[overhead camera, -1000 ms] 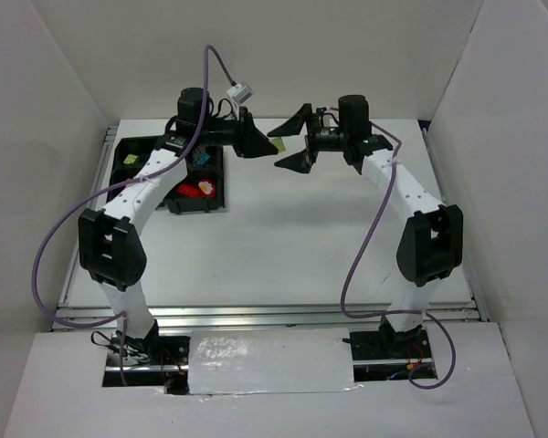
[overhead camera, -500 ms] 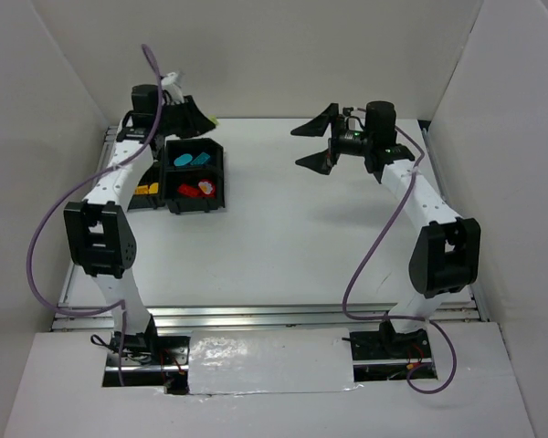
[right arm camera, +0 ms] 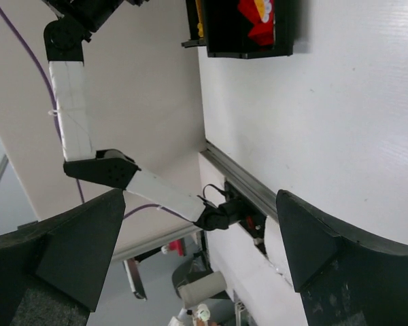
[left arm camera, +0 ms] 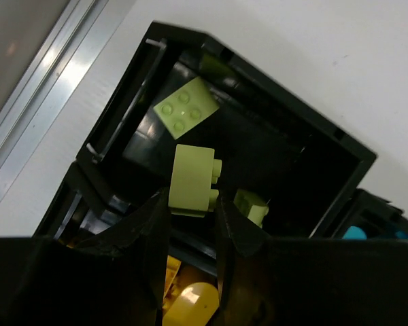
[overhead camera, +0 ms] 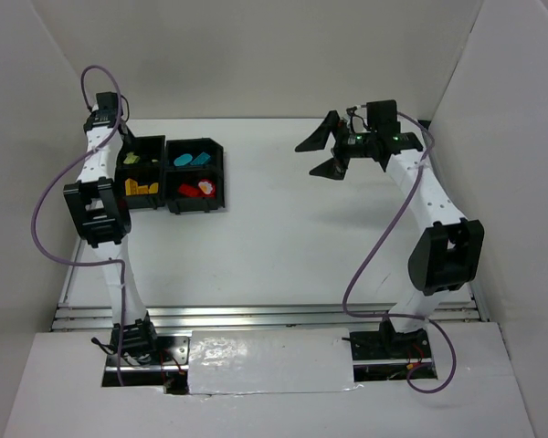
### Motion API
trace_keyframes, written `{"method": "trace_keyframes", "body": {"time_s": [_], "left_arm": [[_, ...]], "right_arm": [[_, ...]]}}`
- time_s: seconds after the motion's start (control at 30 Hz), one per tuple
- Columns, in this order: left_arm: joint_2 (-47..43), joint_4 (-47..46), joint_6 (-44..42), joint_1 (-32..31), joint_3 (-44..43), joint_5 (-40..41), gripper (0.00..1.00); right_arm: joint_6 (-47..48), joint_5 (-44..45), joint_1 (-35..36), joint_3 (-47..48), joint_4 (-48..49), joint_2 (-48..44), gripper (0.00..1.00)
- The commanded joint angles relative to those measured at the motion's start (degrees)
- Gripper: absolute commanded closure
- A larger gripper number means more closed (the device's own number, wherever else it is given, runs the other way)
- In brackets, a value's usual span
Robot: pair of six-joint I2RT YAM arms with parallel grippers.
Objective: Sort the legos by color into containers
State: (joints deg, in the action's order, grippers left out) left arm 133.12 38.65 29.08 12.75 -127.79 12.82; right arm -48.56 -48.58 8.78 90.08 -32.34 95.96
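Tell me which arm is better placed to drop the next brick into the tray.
Left. The left gripper holds a lime-green brick right above the compartment that already has green bricks. The right gripper is open, empty, and far across the table.

Lime-green brick [left arm camera: 192, 180], gripped by the left hand [left arm camera: 190, 205], over the tray's [left arm camera: 292, 100] green compartment (two greens [left arm camera: 187, 109] inside).

The left arm [overhead camera: 99, 196] reaches to the far left, its forearm stretched away from the base. The left gripper [left arm camera: 190, 204] points down, clamped on a lime-green brick [left arm camera: 192, 181]. The right arm [overhead camera: 426, 196] extends forward. The right gripper [overhead camera: 322, 151] points leftward, jaws spread wide.
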Motion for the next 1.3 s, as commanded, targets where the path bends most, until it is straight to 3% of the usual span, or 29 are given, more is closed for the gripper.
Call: {"method": "trace_keyframes", "body": {"time_s": [0.0, 0.03, 0.13, 0.2, 0.23, 0.3, 0.33, 0.4, 0.47, 0.5, 0.67, 0.77, 1.0, 1.13, 1.27], "left_arm": [[-1.5, 0.5, 1.5, -1.5, 0.1, 2.8, 0.97], [-1.4, 0.4, 1.5, -1.5, 0.3, 2.7, 0.9], [-1.2, -0.9, 0.4, -1.5, 0.6, 0.0, 0.89], [-1.4, -1.9, -0.3, -1.5, 0.6, -0.4, 0.8], [-1.5, -2.0, -0.4, -1.6, 0.6, -0.6, 0.68], [-1.4, -1.9, 0.0, -1.6, -0.1, -0.2, 0.56], [-1.2, -1.7, 0.3, -1.6, -0.4, -0.1, 0.43], [-0.6, -1.4, 0.6, -1.6, -1.1, 0.1, 0.31], [-0.3, -1.6, 0.6, -1.5, -1.2, -0.2, 0.05], [0.1, -1.5, 0.5, -1.5, -2.1, -1.0, 0.0], [-0.8, -0.2, -0.6, -2.1, -6.3, -6.1, 0.0], [-6.4, -0.8, -3.1, -5.1, -5.6, -7.5, 0.0], [-16.3, 4.8, -8.9, -16.4, 2.7, -3.8, 0.01], [-24.0, 6.6, -9.1, -22.0, 11.3, -2.6, 0.01], [-28.4, 7.9, -8.3, -23.7, 19.7, -3.5, 0.0]], "right_arm": [[7.2, 1.2, -1.8, 4.7, -7.2, 1.2, 0.0], [7.6, 0.9, -2.2, 4.8, -7.6, 1.3, 0.0], [7.7, -0.4, -3.3, 3.3, -7.0, 1.6, 0.0], [7.9, -1.0, -3.8, 2.9, -7.2, 2.2, 0.01], [7.9, -1.4, -3.9, 2.9, -7.3, 2.4, 0.0], [8.0, -1.8, -4.3, 3.1, -7.3, 2.9, 0.0], [8.0, -2.1, -4.5, 3.3, -7.4, 3.3, 0.0], [8.0, -2.3, -4.6, 4.0, -7.5, 4.2, 0.01], [7.8, -2.7, -4.6, 4.1, -6.9, 4.7, 0.01], [7.5, -3.0, -4.7, 4.0, -6.4, 4.8, 0.0], [7.7, -2.1, -4.6, 4.9, -6.8, 4.9, 0.0], [8.6, 0.2, -4.6, 6.8, -8.3, 5.1, 0.0], [13.7, 11.9, -4.8, 14.3, -16.3, 4.2, 0.0], [17.1, 19.0, -4.6, 12.5, -18.5, -1.6, 0.0], [19.0, 24.1, -4.7, 8.2, -17.8, -7.4, 0.0]]}}
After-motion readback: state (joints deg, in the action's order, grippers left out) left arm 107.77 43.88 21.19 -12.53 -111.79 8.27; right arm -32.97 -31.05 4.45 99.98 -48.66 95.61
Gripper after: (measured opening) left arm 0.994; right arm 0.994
